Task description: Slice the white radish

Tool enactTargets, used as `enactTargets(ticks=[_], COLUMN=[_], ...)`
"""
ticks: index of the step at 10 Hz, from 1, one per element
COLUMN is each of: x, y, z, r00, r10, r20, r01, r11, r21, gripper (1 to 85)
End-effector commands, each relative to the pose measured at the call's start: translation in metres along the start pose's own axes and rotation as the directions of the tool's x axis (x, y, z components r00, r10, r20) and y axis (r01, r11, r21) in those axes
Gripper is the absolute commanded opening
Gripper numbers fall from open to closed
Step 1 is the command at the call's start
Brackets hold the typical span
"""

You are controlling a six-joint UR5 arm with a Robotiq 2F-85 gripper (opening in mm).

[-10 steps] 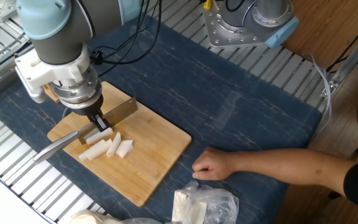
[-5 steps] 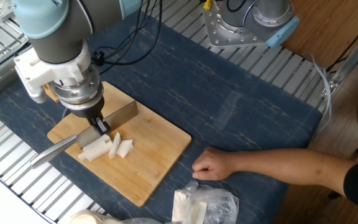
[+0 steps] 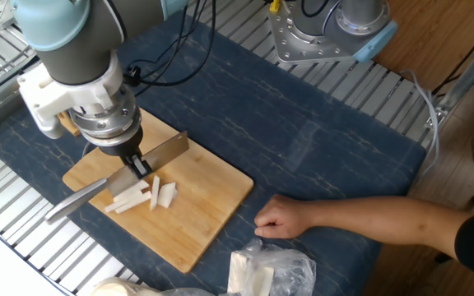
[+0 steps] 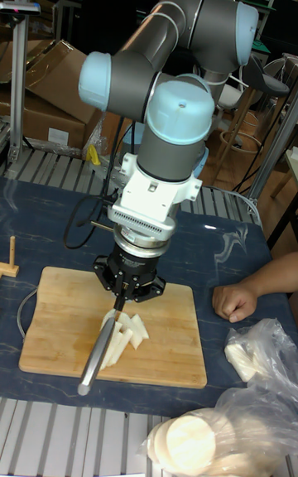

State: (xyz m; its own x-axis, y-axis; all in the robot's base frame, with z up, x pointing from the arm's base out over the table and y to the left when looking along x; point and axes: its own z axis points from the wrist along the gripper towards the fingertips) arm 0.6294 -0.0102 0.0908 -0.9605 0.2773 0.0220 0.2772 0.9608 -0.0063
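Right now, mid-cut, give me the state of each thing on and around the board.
gripper: shut on the knife, above the board.
knife: held, blade just above the radish pieces.
white radish: cut into sticks, lying on the board.
cutting board: flat on the mat.
person's hand: resting on the mat, off the board.
plastic bag: lying beside the board.

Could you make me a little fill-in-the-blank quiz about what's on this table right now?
1. The gripper is shut on a ____.
2. The white radish pieces lie on a wooden ____.
3. A person's hand rests on the blue mat, closed into a ____.
4. Near the table's front edge, more white pieces sit in a clear plastic ____.

Missing words: knife; cutting board; fist; bag
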Motion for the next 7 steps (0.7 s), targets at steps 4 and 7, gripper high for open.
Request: enactTargets(ticks=[4, 7], x=[0.003, 0.003], y=[-0.024, -0.036], z=[-0.007, -0.01], r00=[0.992, 0.985], r10=[-0.122, -0.17], r20=[0.012, 0.005], r01=[0.121, 0.169], r11=[0.99, 0.982], r21=[0.078, 0.088], gripper=[1.0, 1.0])
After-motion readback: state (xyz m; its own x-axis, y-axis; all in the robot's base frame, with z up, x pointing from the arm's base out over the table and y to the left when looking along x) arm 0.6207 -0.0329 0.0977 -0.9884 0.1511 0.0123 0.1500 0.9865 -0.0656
